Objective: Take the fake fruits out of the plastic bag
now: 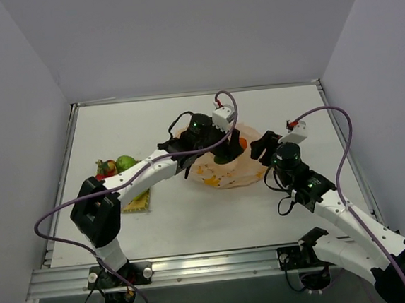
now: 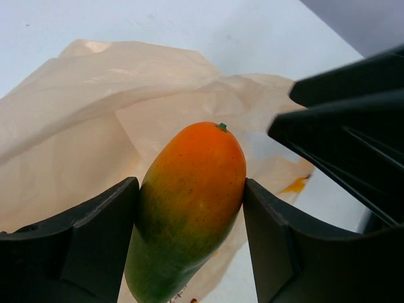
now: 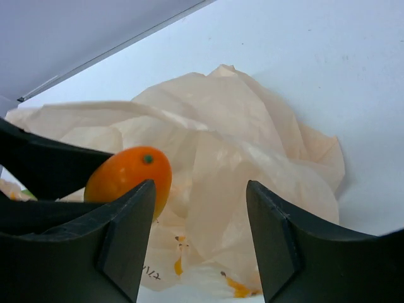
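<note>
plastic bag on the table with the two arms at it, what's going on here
The robot is emptying fake fruits from the peach plastic bag. The left gripper is clamped on the orange-green mango-like fruit, over the crumpled bag. The right gripper stands open at the bag's right edge, holding nothing. A green pear-like fruit and a red berry bunch already sit off to the left, by the yellow mat.
</note>
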Controlling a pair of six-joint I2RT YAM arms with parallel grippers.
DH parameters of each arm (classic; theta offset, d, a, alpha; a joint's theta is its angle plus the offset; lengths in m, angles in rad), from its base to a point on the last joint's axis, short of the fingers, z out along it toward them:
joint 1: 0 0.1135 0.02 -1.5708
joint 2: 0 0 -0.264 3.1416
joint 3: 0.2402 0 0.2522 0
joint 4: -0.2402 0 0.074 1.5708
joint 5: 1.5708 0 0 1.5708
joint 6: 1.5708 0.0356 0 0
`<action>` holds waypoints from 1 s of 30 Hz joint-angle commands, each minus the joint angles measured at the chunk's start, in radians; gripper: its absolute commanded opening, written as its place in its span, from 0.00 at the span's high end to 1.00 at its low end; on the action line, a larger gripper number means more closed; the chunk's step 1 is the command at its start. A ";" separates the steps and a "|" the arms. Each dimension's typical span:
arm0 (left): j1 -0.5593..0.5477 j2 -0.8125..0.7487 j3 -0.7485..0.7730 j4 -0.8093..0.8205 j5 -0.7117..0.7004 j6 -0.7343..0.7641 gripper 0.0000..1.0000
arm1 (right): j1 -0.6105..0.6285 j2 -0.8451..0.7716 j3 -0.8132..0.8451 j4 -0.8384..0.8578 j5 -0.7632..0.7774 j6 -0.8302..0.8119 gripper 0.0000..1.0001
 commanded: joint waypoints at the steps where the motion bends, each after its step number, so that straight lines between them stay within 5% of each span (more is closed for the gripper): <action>1: 0.009 -0.124 -0.018 0.076 0.141 -0.024 0.97 | -0.018 0.007 0.027 -0.023 0.046 -0.017 0.44; 4: 0.020 -0.200 -0.054 0.125 0.166 -0.055 0.97 | -0.051 0.021 0.021 -0.026 0.044 -0.022 0.41; 8: 0.071 -0.314 -0.142 0.213 0.134 -0.127 0.98 | -0.106 0.036 0.035 -0.047 0.023 -0.060 0.18; 11: 0.101 -0.414 -0.186 0.218 -0.013 -0.181 0.98 | -0.126 0.091 0.055 -0.079 -0.019 -0.082 0.07; 15: 0.182 -0.555 -0.331 0.199 -0.219 -0.269 0.98 | -0.130 0.136 0.009 -0.080 -0.065 -0.071 0.04; 18: 0.247 -0.671 -0.449 0.158 -0.381 -0.346 0.98 | -0.138 0.139 -0.029 -0.058 -0.096 -0.057 0.19; 22: 0.356 -0.767 -0.535 0.041 -0.520 -0.467 0.97 | -0.167 0.105 -0.039 -0.053 -0.085 -0.052 0.80; 30: 0.440 -0.631 -0.557 -0.066 -0.655 -0.477 0.97 | -0.219 0.033 -0.054 -0.070 -0.077 -0.051 0.99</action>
